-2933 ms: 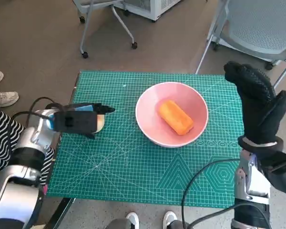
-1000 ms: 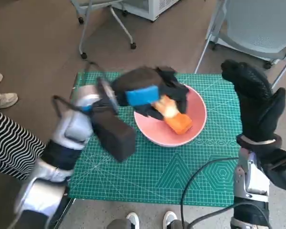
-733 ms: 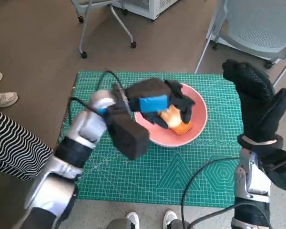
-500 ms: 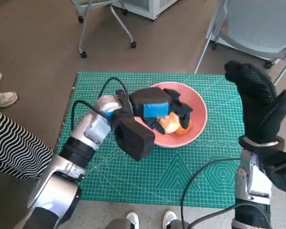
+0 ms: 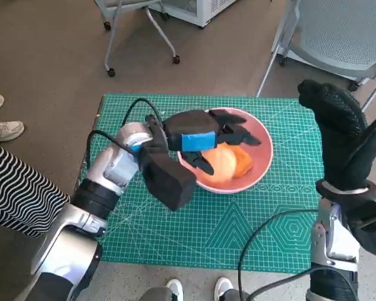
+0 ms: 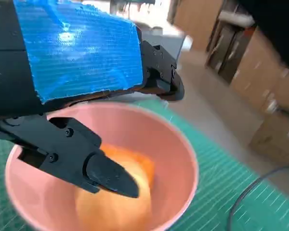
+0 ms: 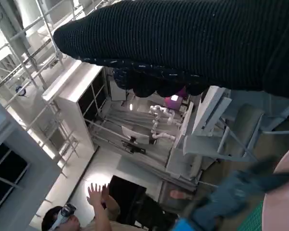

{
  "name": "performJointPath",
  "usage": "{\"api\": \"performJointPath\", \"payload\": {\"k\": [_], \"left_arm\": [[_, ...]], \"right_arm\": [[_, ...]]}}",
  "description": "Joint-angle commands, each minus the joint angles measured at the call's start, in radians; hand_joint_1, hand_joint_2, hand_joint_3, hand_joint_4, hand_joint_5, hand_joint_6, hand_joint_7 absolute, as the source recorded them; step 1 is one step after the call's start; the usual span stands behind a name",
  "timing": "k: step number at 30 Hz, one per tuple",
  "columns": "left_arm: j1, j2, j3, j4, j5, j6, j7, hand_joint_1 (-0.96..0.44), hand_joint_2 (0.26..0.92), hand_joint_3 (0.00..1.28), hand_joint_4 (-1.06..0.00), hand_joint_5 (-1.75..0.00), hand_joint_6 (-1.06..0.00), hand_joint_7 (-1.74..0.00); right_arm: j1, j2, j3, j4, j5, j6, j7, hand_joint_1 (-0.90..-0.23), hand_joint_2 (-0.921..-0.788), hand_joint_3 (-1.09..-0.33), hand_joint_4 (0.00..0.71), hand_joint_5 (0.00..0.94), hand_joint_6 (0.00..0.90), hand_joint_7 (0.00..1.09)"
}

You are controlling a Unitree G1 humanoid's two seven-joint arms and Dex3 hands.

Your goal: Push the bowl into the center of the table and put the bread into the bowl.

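Start at the near edge of the green mat (image 5: 175, 232), by your robot. The right hand (image 5: 341, 135) in its black glove is held up beside the mat's right side. It holds nothing. Its fingers look straight and close together, but you cannot tell for sure whether they are apart.

A little farther in sits the pink bowl (image 5: 263, 160). It looks close to the middle of the mat, a bit toward the far right, so the pushing part looks about done.

Look inside the bowl. There are two pieces of bread in it: a rounder pale one (image 5: 220, 164) on the near side and an orange one (image 5: 241, 164) touching it. The left wrist view shows them low in the bowl, but blurry.

The left hand (image 5: 203, 138) with blue tape is right over the bowl. Its fingers are spread apart and it grips nothing.

So the bread looks to be in the bowl. What is left, you may judge, is just to pull the left hand away.

Beyond the mat stands a grey chair (image 5: 338, 34).
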Motion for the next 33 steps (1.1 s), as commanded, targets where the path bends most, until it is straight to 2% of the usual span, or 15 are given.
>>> {"api": "performJointPath", "payload": {"k": [1, 11, 16, 18, 23, 28, 33], "left_arm": [[0.004, 0.015, 0.073, -0.026, -0.121, 0.008, -0.048, -0.82, 0.919, 0.15, -0.05, 0.00, -0.16, -0.14], [0.085, 0.016, 0.240, -0.196, -0.432, 0.128, -0.157, -0.82, 0.921, 0.38, -0.02, 0.00, -0.15, -0.12], [0.135, -0.038, 0.343, -0.293, -0.620, 0.215, -0.144, -0.85, 0.921, 0.50, -0.02, 0.00, -0.15, -0.13], [0.160, -0.080, 0.379, -0.321, -0.690, 0.233, -0.124, -0.86, 0.921, 0.54, -0.03, 0.00, -0.08, -0.31], [0.194, -0.166, 0.439, -0.330, -0.785, 0.222, -0.093, -0.84, 0.921, 0.57, -0.04, 0.00, -0.01, -0.46], [0.215, -0.232, 0.482, -0.299, -0.811, 0.157, -0.071, -0.80, 0.921, 0.52, -0.05, -0.01, 0.00, -0.49], [0.240, -0.274, 0.508, -0.265, -0.780, 0.087, -0.030, -0.77, 0.921, 0.48, -0.07, -0.02, 0.00, -0.46]], "right_arm": [[-0.004, -0.008, 0.003, -0.008, -0.006, 0.021, -0.005, -0.650, -0.921, -0.723, 0.172, 0.002, 0.042, 0.55], [-0.023, -0.011, 0.009, -0.040, -0.008, 0.039, -0.006, -0.644, -0.921, -0.728, 0.182, 0.006, 0.042, 0.55], [-0.047, -0.010, 0.014, -0.062, -0.003, 0.065, -0.006, -0.651, -0.921, -0.728, 0.183, 0.006, 0.042, 0.56], [-0.061, -0.010, 0.016, -0.068, -0.003, 0.076, -0.006, -0.653, -0.921, -0.727, 0.185, 0.007, 0.044, 0.56], [-0.093, -0.009, 0.023, -0.075, -0.014, 0.096, -0.013, -0.655, -0.921, -0.725, 0.187, 0.007, 0.048, 0.56], [-0.123, -0.010, 0.032, -0.080, -0.030, 0.118, -0.027, -0.661, -0.921, -0.717, 0.190, 0.008, 0.053, 0.56], [-0.144, -0.012, 0.048, -0.096, -0.063, 0.143, -0.053, -0.677, -0.921, -0.700, 0.193, 0.008, 0.066, 0.57]]}}
